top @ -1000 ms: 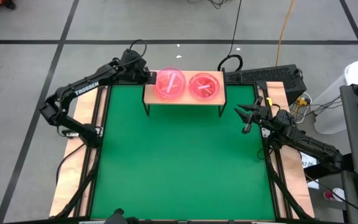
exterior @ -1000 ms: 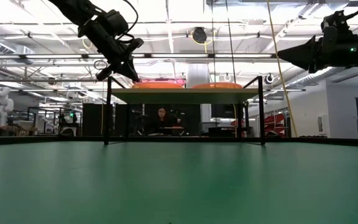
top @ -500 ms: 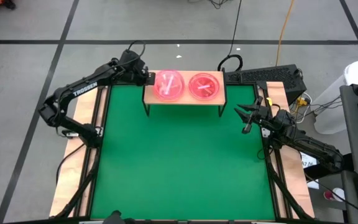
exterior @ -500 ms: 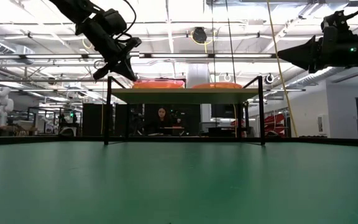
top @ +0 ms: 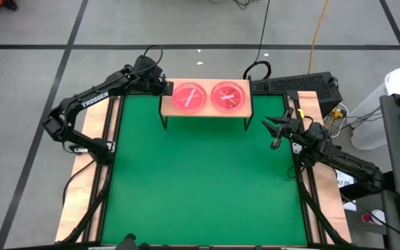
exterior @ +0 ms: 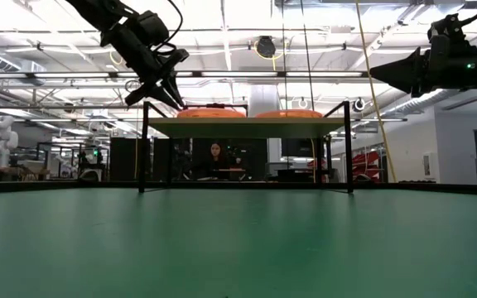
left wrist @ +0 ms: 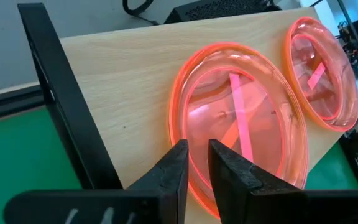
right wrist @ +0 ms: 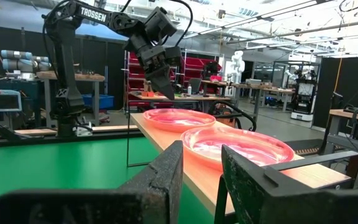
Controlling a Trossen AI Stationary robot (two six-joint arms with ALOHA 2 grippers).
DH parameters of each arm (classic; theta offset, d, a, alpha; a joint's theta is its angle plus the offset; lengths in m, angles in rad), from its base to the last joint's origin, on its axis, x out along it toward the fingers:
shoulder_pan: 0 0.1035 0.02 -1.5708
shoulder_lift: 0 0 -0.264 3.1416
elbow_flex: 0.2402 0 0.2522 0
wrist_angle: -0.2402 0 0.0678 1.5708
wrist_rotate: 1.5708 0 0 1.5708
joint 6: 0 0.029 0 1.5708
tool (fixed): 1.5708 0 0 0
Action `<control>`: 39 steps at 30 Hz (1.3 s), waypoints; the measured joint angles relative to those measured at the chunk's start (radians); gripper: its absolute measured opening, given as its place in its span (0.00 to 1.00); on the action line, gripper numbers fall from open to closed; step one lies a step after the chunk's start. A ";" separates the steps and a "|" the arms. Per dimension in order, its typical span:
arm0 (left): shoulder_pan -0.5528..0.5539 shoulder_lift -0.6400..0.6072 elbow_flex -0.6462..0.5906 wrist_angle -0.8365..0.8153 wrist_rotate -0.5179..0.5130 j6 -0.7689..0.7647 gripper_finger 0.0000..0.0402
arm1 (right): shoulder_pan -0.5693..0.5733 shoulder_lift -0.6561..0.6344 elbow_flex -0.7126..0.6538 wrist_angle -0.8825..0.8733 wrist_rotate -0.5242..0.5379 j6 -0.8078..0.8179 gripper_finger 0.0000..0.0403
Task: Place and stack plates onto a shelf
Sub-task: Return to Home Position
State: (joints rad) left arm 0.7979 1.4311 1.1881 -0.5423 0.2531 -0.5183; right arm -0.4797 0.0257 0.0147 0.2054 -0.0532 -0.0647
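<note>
The light-wood shelf (top: 168, 105) stands on black legs at the far edge of the green mat. Two stacks of pink plates lie flat on it: the left stack (top: 189, 97) (left wrist: 241, 118) and the right stack (top: 228, 96) (left wrist: 322, 68). My left gripper (top: 167, 87) (left wrist: 197, 144) hovers at the shelf's left end. It is open by a narrow gap, and its fingertips stand over the left stack's rim. My right gripper (top: 271, 133) (right wrist: 202, 149) is open and empty. It is raised near the table's right edge and points at the shelf. My left gripper's fingertips (left wrist: 179, 155) stand on either side of the left stack's rim (left wrist: 196, 180), slanting down from the table's left. I cannot tell whether they touch it. The plate lies flat on its stack.
A black keyboard-like box (top: 297, 85) and cables lie behind the shelf's right end. Wooden strips (top: 103, 125) run along the sides of the green mat (top: 200, 180), which stretches from the shelf to the near edge. In the low view a person (exterior: 215, 157) sits beyond the table.
The top plate of the left stack, raised and off-centre a second ago, has settled flat on the stack. My left gripper has barely moved.
</note>
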 joint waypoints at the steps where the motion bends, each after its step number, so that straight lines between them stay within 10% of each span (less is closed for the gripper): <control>1: 0.000 0.000 0.000 0.002 0.000 0.006 0.17 | 0.000 0.000 0.000 0.000 0.000 0.000 0.23; 12: -0.020 -0.089 0.000 0.089 -0.019 0.162 0.17 | 0.000 0.000 0.000 0.000 0.000 0.000 0.23; 30: -0.529 -0.528 -0.137 0.091 -0.637 0.250 0.07 | 0.000 0.000 0.000 0.000 0.000 0.000 0.23; 39: -0.679 -0.715 -0.413 0.297 -0.705 0.219 0.01 | 0.000 0.000 0.000 0.000 0.000 0.000 0.23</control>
State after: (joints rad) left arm 0.1188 0.7157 0.7747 -0.2450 -0.4519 -0.2993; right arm -0.4798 0.0256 0.0145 0.2054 -0.0532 -0.0648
